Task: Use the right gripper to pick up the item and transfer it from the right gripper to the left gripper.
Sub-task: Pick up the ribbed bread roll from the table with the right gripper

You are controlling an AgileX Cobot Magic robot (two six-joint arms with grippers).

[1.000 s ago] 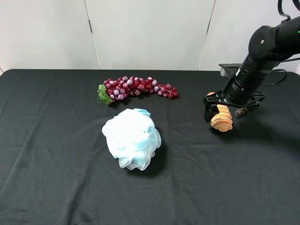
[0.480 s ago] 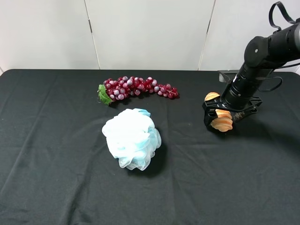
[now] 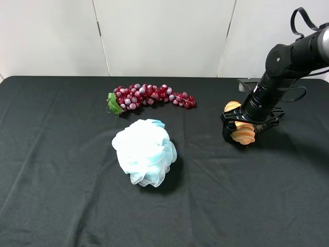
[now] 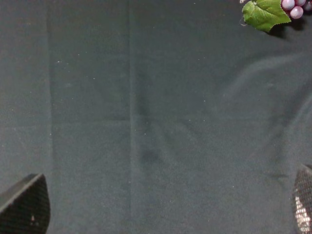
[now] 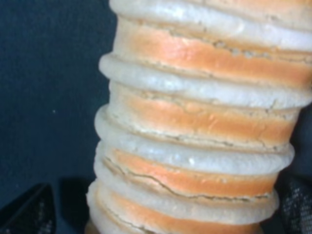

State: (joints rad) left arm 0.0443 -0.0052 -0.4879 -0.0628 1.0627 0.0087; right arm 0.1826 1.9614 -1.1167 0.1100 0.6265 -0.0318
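Note:
The item, a ridged golden-tan bread roll [image 3: 242, 135], lies on the black cloth at the right. My right gripper [image 3: 245, 128] is down over it, open, one finger on each side of the roll. The right wrist view is filled by the roll [image 5: 195, 126], with the right gripper [image 5: 161, 214] showing only as dark fingertips [image 5: 24, 214] at the two lower corners. My left gripper [image 4: 163, 207] is outside the exterior high view. Its wrist view shows it open over bare cloth, with nothing between the fingertips [image 4: 24, 204].
A pale-blue mesh puff [image 3: 145, 152] sits mid-table. A bunch of red-purple grapes [image 3: 151, 95] lies behind it, and its green leaf [image 4: 265, 13] shows in the left wrist view. A grey box [image 3: 247, 81] is part of my right arm.
My right gripper has come down and shifted slightly over the roll, so its fingers now straddle it. The roll, puff and grapes have stayed put.

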